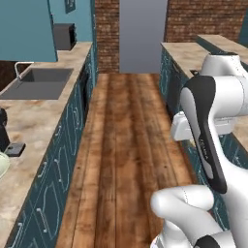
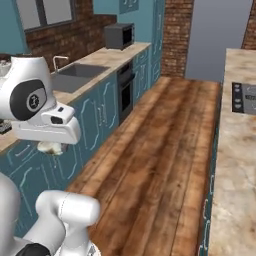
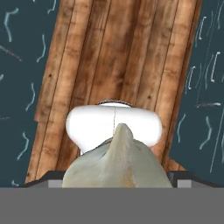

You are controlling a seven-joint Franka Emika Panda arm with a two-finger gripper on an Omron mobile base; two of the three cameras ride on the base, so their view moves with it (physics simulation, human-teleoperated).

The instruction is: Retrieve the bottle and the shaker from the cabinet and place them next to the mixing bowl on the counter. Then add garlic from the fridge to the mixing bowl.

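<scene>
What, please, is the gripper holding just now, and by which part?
The gripper holds the garlic, a pale bulb, pointed tip toward the camera; the fingers grip its sides.

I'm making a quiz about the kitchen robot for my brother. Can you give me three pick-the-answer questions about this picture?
1. Where is the sink?
A. In the same counter as the microwave
B. On the floor
C. Inside a fridge

2. What colour are the cupboard fronts under the counter?
A. Red
B. Teal
C. Yellow

3. What is the gripper doing?
A. Holding nothing
B. Holding a bottle
C. Holding a garlic bulb

Answers:
1. A, because the sink and the microwave share one marbled top.
2. B, because the fronts are dark blue-green.
3. C, because the hand view shows a pale bulb between the finger tips.
</scene>
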